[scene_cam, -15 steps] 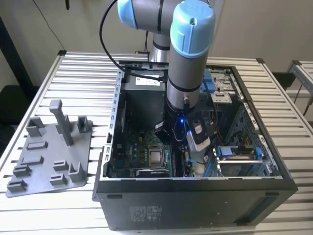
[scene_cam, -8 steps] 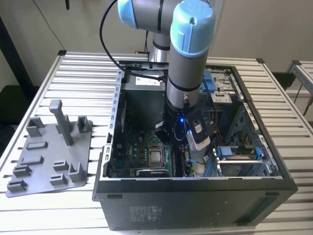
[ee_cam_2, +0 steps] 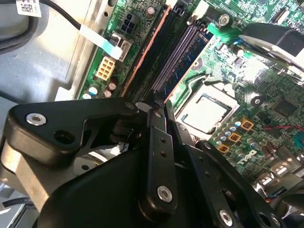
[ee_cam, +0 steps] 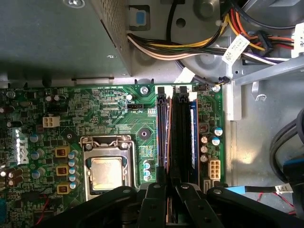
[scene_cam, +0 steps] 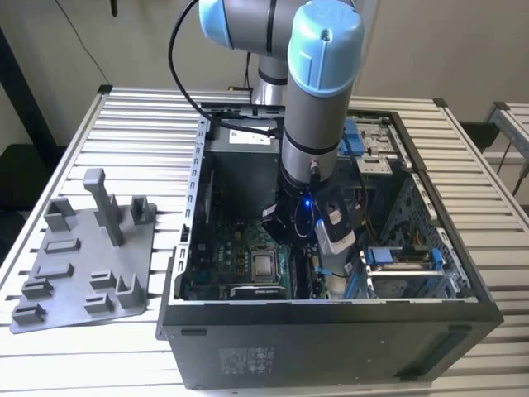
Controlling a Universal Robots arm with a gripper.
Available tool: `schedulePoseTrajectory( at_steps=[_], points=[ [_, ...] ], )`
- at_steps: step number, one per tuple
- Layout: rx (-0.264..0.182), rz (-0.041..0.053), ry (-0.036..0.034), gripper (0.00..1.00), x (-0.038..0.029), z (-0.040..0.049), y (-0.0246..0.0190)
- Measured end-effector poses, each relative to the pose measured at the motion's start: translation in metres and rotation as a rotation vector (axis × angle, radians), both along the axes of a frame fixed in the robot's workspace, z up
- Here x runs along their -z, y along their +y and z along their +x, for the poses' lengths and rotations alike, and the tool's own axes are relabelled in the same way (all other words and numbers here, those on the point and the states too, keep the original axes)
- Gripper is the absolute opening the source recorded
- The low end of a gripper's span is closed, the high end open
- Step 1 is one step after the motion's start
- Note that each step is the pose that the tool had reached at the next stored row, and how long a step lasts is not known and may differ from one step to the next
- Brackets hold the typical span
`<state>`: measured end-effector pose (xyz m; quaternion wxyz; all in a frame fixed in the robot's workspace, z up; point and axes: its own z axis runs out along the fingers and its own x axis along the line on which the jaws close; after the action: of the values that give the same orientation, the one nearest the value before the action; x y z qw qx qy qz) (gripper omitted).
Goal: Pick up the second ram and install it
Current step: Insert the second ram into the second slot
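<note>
Hand: your hand (ee_cam_2: 160, 105) is down inside the case (scene_cam: 331, 302), low over the memory slots. You see it in both wrist views (ee_cam: 168, 187). Its fingers (ee_cam_2: 156, 142) are drawn nearly together, and they look closed on a thin edge.
Ram: the ram (ee_cam: 179, 137) appears as a long blue strip with a copper edge running out from the fingertips along one slot. You cannot tell whether it is fully seated.
Neighbours: a stick with a blue label (ee_cam: 193, 137) stands further off from the ram, on the side away from the processor (ee_cam: 107, 173). Empty slot space lies between it and the ram.
Arm: in the exterior view the arm (scene_cam: 318, 99) reaches in from the case's 12 o'clock, with the wrist near the case's centre.
Plate: the grey plate (scene_cam: 83, 265) with upright posts lies on the surface (scene_cam: 149, 124) at the case's 9 o'clock, apart from it.
</note>
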<state>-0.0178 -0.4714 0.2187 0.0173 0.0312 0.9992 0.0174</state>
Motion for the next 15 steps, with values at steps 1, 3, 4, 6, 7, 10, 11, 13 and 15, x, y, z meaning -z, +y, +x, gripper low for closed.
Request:
schedulePoseTrajectory(
  at_steps=[1,3,4,6,7,10,11,13,15],
  points=[
    [0.0,0.0,0.0,0.14,0.0,0.0,0.0],
    [0.0,0.0,0.0001,0.14,0.0,0.0003,0.0],
    [0.0,-0.0006,0.0001,0.14,-0.0008,0.0003,0.0],
    [-0.002,-0.0013,0.0003,0.14,-0.0032,0.0008,0.0],
    [-0.003,-0.001,0.0,0.14,-0.0032,0.0009,0.0],
    [-0.013,-0.0011,-0.0008,0.14,-0.0033,0.0013,0.0],
    [-0.018,-0.0012,-0.0009,0.14,-0.0033,0.0015,0.0],
    [-0.027,-0.0011,-0.0016,0.14,-0.0033,0.0016,0.0],
    [-0.037,-0.0009,-0.0022,0.14,-0.0033,0.0022,0.0]
  ],
)
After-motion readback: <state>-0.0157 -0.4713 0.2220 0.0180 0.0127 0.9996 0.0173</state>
